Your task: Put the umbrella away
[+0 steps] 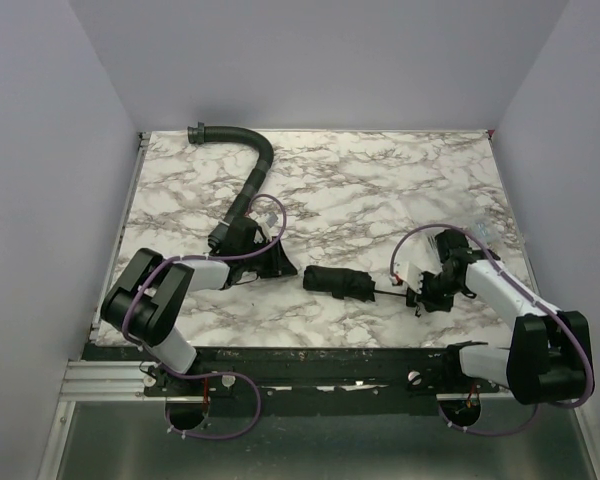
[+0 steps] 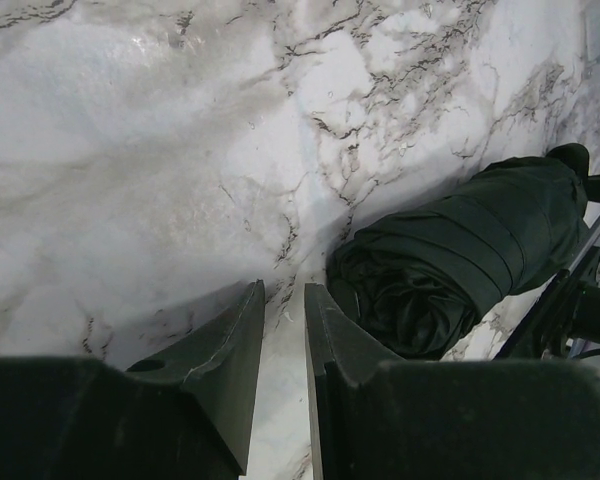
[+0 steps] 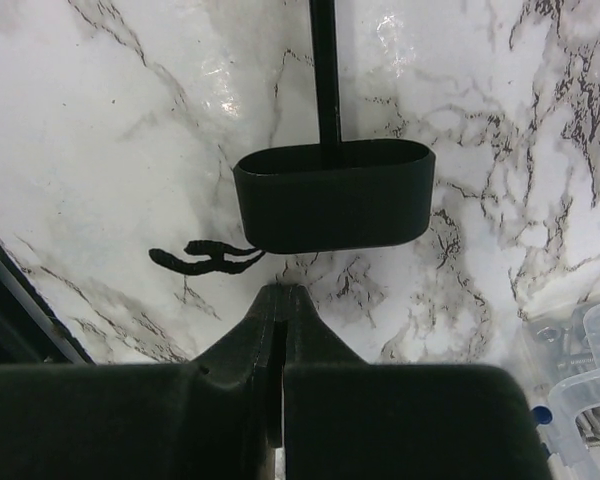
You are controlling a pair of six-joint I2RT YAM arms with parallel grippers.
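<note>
Marbled counter (image 1: 380, 190) carries the folded umbrella (image 1: 340, 282) at lower centre, its shaft (image 3: 325, 70) reaching right. Just left of it, the left hand (image 2: 283, 290) is slightly parted and empty; the right hand (image 3: 282, 292), beside the handle (image 3: 330, 195), is closed on nothing.

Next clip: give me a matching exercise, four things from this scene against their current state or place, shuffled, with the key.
Things:
1 umbrella
2 hose
3 left fingers
4 right fingers

States:
A shut, empty, just behind the handle
B folded, lying flat in the middle
C curved, running from the far edge
D slightly apart, empty, beside the umbrella's end

Pairs: 1-B; 2-C; 3-D; 4-A
</note>
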